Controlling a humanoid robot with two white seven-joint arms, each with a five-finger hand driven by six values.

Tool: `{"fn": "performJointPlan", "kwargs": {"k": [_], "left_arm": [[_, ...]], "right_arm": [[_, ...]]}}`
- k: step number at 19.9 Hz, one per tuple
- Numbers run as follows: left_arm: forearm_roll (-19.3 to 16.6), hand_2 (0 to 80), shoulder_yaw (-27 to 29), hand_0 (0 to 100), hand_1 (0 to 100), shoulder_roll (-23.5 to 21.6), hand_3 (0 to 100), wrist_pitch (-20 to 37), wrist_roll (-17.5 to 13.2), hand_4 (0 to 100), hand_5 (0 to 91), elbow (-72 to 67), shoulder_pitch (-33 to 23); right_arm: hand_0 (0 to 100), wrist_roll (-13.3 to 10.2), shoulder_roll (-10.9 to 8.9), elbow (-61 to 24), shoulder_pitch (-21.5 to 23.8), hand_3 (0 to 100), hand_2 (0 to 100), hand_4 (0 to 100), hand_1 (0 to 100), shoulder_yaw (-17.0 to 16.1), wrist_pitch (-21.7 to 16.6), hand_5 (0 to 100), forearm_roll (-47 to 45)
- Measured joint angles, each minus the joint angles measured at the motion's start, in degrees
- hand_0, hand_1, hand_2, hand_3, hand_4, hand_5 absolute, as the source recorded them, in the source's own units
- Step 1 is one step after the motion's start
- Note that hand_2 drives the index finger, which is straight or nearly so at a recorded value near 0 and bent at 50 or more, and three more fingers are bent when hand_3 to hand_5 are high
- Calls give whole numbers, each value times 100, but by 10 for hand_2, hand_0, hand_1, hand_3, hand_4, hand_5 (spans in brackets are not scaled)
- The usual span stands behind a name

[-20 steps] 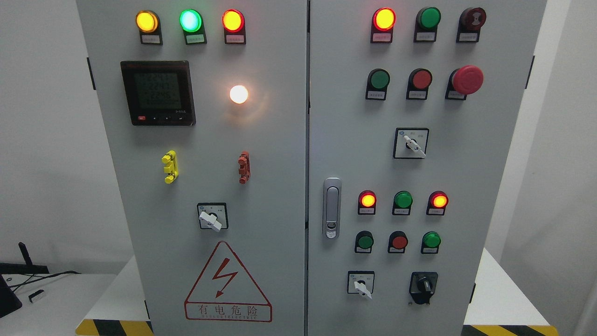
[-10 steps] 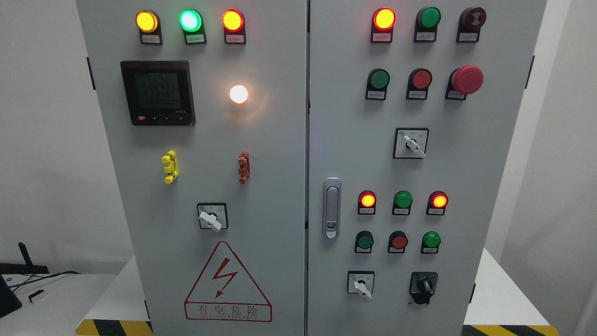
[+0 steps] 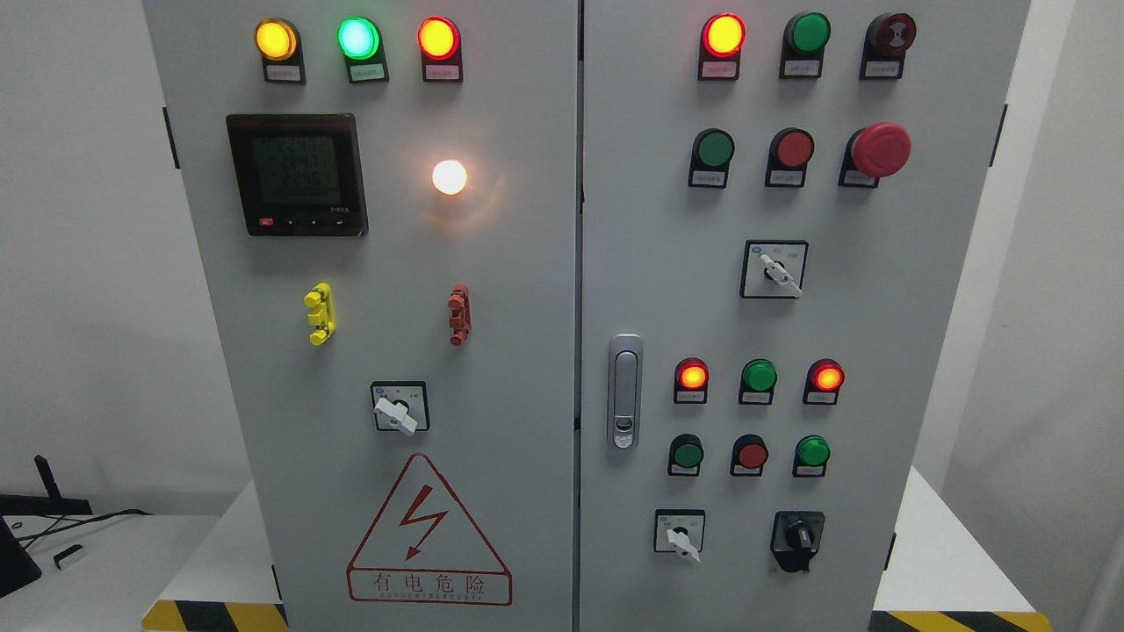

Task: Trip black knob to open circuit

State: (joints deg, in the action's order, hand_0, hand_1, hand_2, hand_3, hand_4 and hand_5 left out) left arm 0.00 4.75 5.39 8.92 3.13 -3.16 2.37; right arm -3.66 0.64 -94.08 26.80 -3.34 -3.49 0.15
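Sitting unblocked beside a white selector (image 3: 682, 538), black knob (image 3: 797, 534); no hand visible.

cabinet (image 3: 527, 263): grey painted metal, smooth, matt
black knob (image 3: 797, 534): glossy plastic
door latch (image 3: 624, 391): silvery metal, slight sheen
lamps (image 3: 359, 38): glossy plastic

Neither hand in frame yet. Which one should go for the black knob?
Right, probably. The black knob sits low on the right door, right of the handle, so the right arm's entry side is nearer; a left reach would cross the panel.
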Motion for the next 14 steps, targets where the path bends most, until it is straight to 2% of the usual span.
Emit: {"fn": "performJointPlan", "kwargs": {"k": [11, 14], "left_arm": [[0, 0, 0, 120, 389, 0, 0, 0, 0, 0, 0, 0, 0], [0, 0, 0, 120, 389, 0, 0, 0, 0, 0, 0, 0, 0]], "right_arm": [[422, -42, -41, -367, -1018, 869, 548, 780, 679, -247, 575, 761, -12], [422, 10, -45, -418, -1259, 869, 548, 780, 680, -325, 670, 761, -13]]}}
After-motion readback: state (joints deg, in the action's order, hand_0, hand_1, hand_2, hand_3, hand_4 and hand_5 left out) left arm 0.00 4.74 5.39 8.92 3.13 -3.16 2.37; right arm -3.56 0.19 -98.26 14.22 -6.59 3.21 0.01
